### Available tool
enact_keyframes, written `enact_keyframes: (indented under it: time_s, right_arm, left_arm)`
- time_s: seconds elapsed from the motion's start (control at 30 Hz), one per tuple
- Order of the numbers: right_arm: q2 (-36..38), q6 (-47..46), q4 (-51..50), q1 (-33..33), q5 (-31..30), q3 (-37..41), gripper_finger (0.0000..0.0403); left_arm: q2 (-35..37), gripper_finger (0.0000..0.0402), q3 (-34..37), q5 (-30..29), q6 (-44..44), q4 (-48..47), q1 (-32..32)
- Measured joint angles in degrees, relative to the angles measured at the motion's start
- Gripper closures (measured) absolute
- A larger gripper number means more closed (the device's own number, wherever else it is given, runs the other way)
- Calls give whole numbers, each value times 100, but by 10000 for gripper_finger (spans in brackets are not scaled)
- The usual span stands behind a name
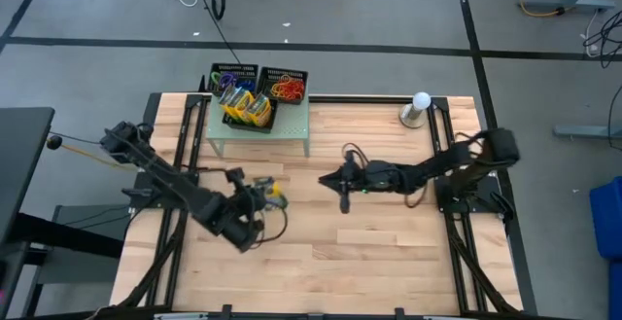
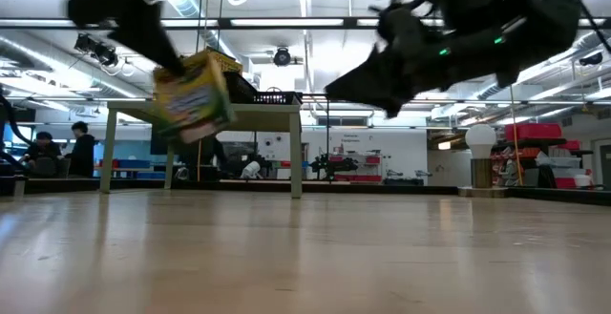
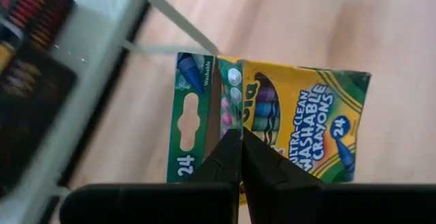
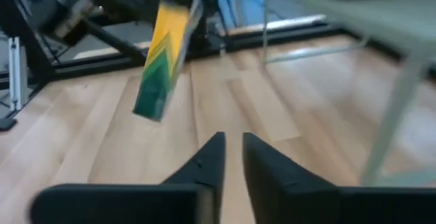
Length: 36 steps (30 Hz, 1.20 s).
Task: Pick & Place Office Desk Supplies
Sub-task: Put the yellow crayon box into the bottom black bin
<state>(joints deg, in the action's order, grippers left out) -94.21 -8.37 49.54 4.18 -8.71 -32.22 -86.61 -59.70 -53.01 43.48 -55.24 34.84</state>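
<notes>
Beside the small table [image 1: 292, 130], left tool [image 1: 264, 195] grips a crayon box [image 1: 275, 195]; right tool [image 1: 343, 179] slightly parted.

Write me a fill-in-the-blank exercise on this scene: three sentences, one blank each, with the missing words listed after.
1. The left gripper is shut on a yellow-and-green ______ box, held clear of the wooden table.
2. The right gripper holds ______; nothing lies between its fingers.
3. The three black mesh trays stand on the small pale ______ at the table's far edge.

Missing words: crayon; nothing; stand
</notes>
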Motion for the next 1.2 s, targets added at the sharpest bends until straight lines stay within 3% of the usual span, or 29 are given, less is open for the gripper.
enact_keyframes:
  time_s: [0.23, 0.43, 0.77, 1.03, 1.2]
  right_arm:
    - [-1084, -173, 0, -63, 426, -888, 250]
    - [-1310, -235, 9, -54, 627, -1136, 187]
    - [-1314, -660, 250, -74, 784, -1136, 172]
    - [-1312, -1086, 608, -84, 874, -1136, 129]
    - [-1312, -1254, 491, -184, 795, -1136, 122]
  left_arm:
    - [0, 396, -46, -368, -1522, 1336, -710]
    - [0, 396, -46, -345, -1934, 1599, -1065]
    - [0, 395, -46, -300, -2061, 1779, -1133]
    - [0, 395, -46, -401, -2049, 1816, -1170]
    - [0, 395, -46, -385, -2119, 1985, -1170]
